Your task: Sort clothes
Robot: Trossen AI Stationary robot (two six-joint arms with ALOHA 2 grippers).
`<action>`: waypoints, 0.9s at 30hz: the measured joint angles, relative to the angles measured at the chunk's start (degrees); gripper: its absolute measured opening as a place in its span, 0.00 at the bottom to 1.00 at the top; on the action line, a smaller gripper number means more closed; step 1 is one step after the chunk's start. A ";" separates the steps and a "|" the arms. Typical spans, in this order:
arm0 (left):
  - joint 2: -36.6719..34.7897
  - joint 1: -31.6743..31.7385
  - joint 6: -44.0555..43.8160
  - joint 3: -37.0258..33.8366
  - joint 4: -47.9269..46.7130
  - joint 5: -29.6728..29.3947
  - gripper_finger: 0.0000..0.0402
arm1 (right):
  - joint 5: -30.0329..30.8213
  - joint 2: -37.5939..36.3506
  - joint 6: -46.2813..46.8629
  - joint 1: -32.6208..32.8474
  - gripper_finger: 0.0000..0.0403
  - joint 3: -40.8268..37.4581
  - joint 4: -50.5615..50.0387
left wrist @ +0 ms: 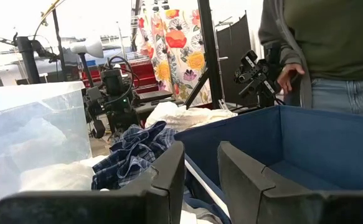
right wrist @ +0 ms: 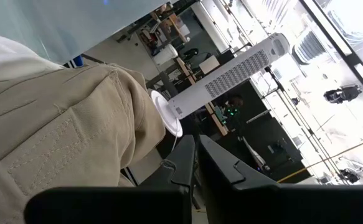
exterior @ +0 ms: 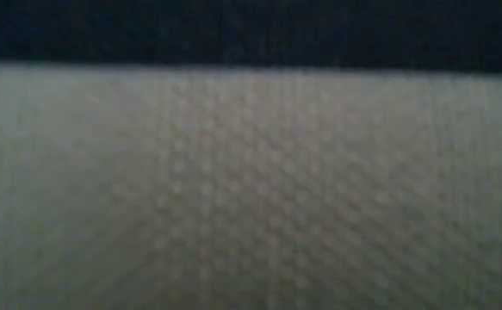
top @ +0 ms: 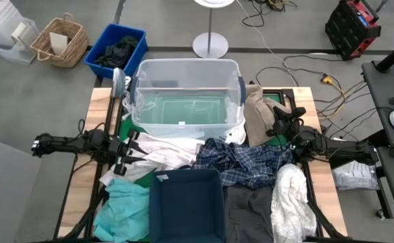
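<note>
The clothes lie heaped on the table. A white garment point(top: 164, 152) and a teal one point(top: 126, 209) are at the left. A blue-and-white plaid shirt point(top: 247, 163) is in the middle and shows again in the left wrist view point(left wrist: 134, 152). A beige garment point(top: 257, 111) point(right wrist: 56, 130), a dark grey one point(top: 251, 212) and another white one point(top: 291, 199) are at the right. My left gripper point(top: 130, 154) point(left wrist: 201, 180) hangs open over the white garment, its fingers empty. My right gripper point(top: 276, 125) point(right wrist: 195, 165) is shut beside the beige garment, with nothing between its fingers.
A clear plastic tub point(top: 183, 67) stands at the far middle and a navy fabric bin point(top: 155, 209) at the near middle. Pale cloth point(exterior: 251, 189) right against the lens fills the low view. A person point(left wrist: 324, 43) stands beyond the bin, one hand on a dark device.
</note>
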 joint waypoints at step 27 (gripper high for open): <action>0.02 -0.01 -3.38 0.00 2.15 -1.07 0.19 | 0.00 0.01 0.00 0.00 0.03 0.02 0.05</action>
